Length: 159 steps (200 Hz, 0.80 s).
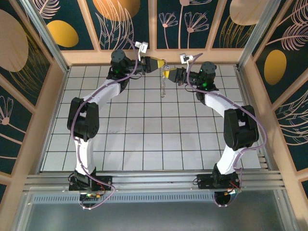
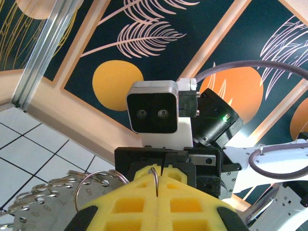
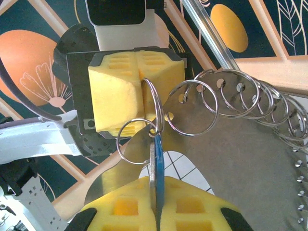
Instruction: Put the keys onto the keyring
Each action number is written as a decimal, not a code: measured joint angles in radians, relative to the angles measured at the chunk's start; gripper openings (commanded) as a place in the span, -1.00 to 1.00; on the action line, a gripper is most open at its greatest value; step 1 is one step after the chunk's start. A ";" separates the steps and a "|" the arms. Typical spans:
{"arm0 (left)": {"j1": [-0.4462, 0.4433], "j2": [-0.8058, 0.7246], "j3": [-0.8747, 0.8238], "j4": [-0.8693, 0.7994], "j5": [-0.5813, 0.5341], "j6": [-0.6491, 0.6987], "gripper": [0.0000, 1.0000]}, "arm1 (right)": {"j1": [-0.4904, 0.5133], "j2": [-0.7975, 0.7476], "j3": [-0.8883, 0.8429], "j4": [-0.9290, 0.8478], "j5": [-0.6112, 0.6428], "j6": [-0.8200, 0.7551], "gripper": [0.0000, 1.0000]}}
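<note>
High over the far middle of the table, my two grippers meet tip to tip. My left gripper (image 1: 160, 63) (image 2: 159, 177) is shut on a thin split ring (image 2: 155, 179) of the keyring (image 2: 41, 209), a flat metal disc (image 3: 250, 159) rimmed with several wire rings (image 3: 192, 107). The keyring (image 1: 163, 87) hangs down below the fingers. My right gripper (image 1: 169, 74) (image 3: 156, 190) is shut on the keys, one blue-headed key (image 3: 159, 161) held edge-on. The key's top touches the ring (image 3: 154, 103) pinched by the left fingers (image 3: 115, 91), beside a smaller loose ring (image 3: 136, 140).
The white tiled table (image 1: 144, 125) lies far below both grippers. Wooden rails (image 1: 154, 57) and patterned wall panels close off the back and sides. The right wrist's camera housing (image 2: 154, 110) faces the left gripper closely.
</note>
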 measured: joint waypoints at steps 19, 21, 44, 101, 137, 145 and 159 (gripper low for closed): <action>0.000 0.000 -0.002 0.001 0.000 -0.006 -1.00 | 0.003 -0.005 -0.005 -0.001 0.000 -0.001 -1.00; -0.001 0.000 -0.003 0.002 0.000 -0.007 -1.00 | 0.004 -0.005 -0.006 -0.001 0.000 -0.001 -1.00; -0.001 0.000 -0.020 0.031 -0.013 -0.028 -1.00 | 0.013 -0.005 -0.006 -0.006 0.001 -0.011 -1.00; -0.003 -0.015 -0.064 0.079 -0.025 -0.060 -1.00 | 0.041 -0.005 -0.032 -0.016 0.009 -0.024 -1.00; -0.008 -0.017 -0.072 0.078 -0.024 -0.060 -1.00 | 0.041 -0.018 -0.059 -0.012 0.019 -0.042 -1.00; -0.008 -0.017 -0.072 0.078 -0.024 -0.060 -1.00 | 0.041 -0.022 -0.063 -0.012 0.019 -0.045 -1.00; -0.008 -0.017 -0.072 0.083 -0.026 -0.064 -1.00 | 0.041 -0.025 -0.063 -0.011 0.019 -0.045 -1.00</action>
